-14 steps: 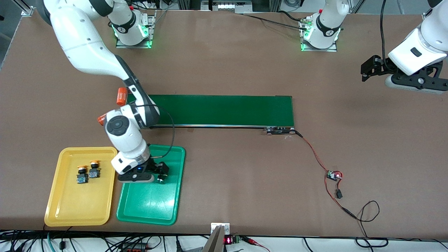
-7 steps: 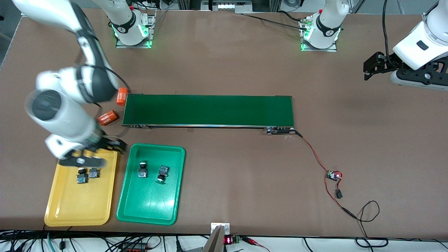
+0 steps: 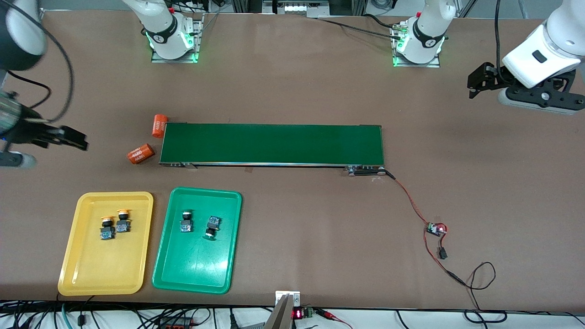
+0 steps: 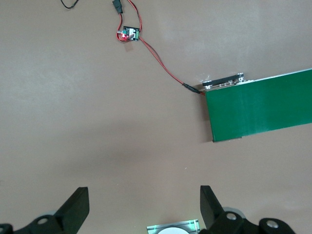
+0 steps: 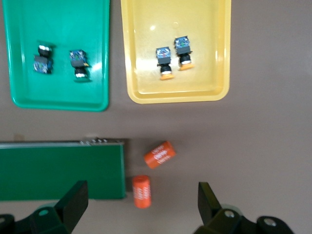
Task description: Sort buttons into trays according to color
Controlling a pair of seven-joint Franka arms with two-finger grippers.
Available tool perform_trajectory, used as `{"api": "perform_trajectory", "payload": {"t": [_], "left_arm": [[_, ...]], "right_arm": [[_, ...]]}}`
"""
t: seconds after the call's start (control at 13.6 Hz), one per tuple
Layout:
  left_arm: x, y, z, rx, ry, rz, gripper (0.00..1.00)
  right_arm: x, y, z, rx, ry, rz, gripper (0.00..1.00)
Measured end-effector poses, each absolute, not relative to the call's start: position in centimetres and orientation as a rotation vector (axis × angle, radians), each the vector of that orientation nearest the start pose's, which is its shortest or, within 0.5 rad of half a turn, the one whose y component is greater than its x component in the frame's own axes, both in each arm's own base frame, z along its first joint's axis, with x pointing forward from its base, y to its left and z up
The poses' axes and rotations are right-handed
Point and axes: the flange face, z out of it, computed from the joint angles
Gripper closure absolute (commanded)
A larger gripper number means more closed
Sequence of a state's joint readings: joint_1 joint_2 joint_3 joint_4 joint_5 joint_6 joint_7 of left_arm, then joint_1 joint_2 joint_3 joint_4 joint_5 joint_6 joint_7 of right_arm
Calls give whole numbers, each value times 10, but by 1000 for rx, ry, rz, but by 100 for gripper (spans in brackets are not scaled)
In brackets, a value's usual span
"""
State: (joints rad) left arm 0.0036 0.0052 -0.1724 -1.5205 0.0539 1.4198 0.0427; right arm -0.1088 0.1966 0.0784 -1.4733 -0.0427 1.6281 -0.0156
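Observation:
Two yellow-capped buttons [image 3: 107, 228] [image 3: 122, 222] lie side by side in the yellow tray [image 3: 100, 269]. Two green-capped buttons [image 3: 186, 222] [image 3: 211, 226] lie in the green tray [image 3: 196, 267]. My right gripper [image 3: 75, 139] is open and empty, up over the bare table at the right arm's end, apart from both trays. Its wrist view shows the green tray [image 5: 58, 95], the yellow tray [image 5: 175, 92] and all the buttons below the open right gripper [image 5: 141, 204]. My left gripper [image 3: 475, 84] is open and empty, waiting high over the left arm's end of the table.
A long dark-green conveyor belt [image 3: 274, 144] lies across the middle, farther from the front camera than the trays. Two orange cylinders [image 3: 159, 125] [image 3: 140, 153] lie at its end toward the right arm. A small circuit board [image 3: 436, 228] with red wires lies toward the left arm's end.
My right gripper left the green tray, swung over the yellow tray and out to the table's end. A second green-capped button now lies free in the green tray. The left gripper shifted slightly.

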Motion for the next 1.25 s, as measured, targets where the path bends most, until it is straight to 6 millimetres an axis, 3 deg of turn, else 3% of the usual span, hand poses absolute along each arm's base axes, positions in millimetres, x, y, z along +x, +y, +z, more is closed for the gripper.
{"api": "perform_trajectory", "payload": {"t": [0.15, 0.51, 1.25], "left_arm": [[532, -84, 633, -3061, 316, 170, 0], [532, -82, 633, -3061, 306, 174, 0], [536, -81, 628, -3065, 259, 182, 0]], "right_arm": [[607, -52, 557, -3155, 48, 93, 0], [600, -37, 537, -3151, 61, 168, 0], [584, -28, 542, -3143, 54, 292, 0]]}}
